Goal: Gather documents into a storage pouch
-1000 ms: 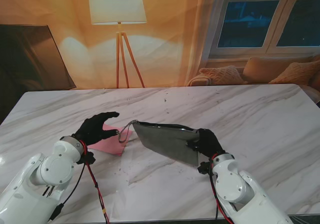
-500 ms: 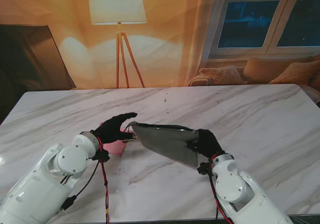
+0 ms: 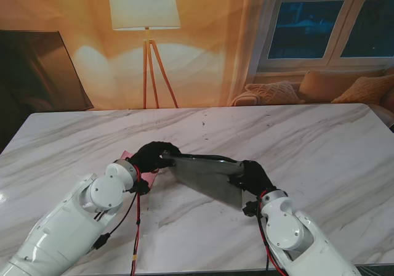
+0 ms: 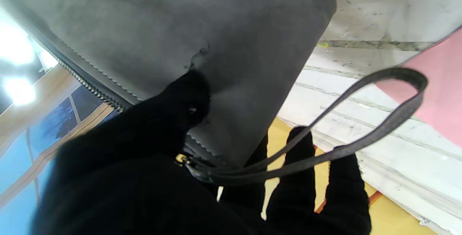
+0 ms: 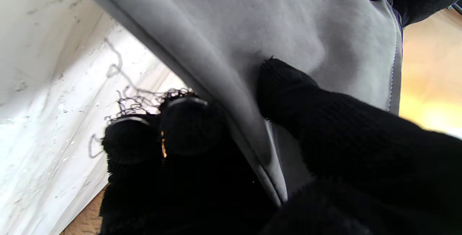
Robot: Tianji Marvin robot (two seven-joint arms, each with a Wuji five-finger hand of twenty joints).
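Since the frame a second ago, the left hand (image 3: pixel 154 156) has been carried rightward from above the pink document (image 3: pixel 148 178) to the near-left corner of the grey pouch (image 3: pixel 206 176), where its fingers are now closing on that corner; most of the pink sheet is now hidden behind the left forearm. The pouch itself is seen in nearly the same place and tilt as before, with its right end gripped by the right hand (image 3: pixel 249 176), which has not shifted. In the left wrist view the thumb (image 4: pixel 187 98) is pressed onto the grey fabric (image 4: pixel 202 29) beside the zipper, the other fingers (image 4: pixel 299 162) are curled beneath the edge, and the pouch's wrist strap (image 4: pixel 364 130) is looped out across them, with the pink sheet (image 4: pixel 433 94) lying flat on the marble beyond. In the right wrist view the thumb (image 5: pixel 285 83) is pushed into the pouch's face (image 5: pixel 288 14) while the remaining fingertips (image 5: pixel 187 123) are set under its folded edge, so the pouch is pinched. The pouch is held tilted off the marble table (image 3: pixel 320 140) by the right hand. One pouch, one strap and one pink document are counted.
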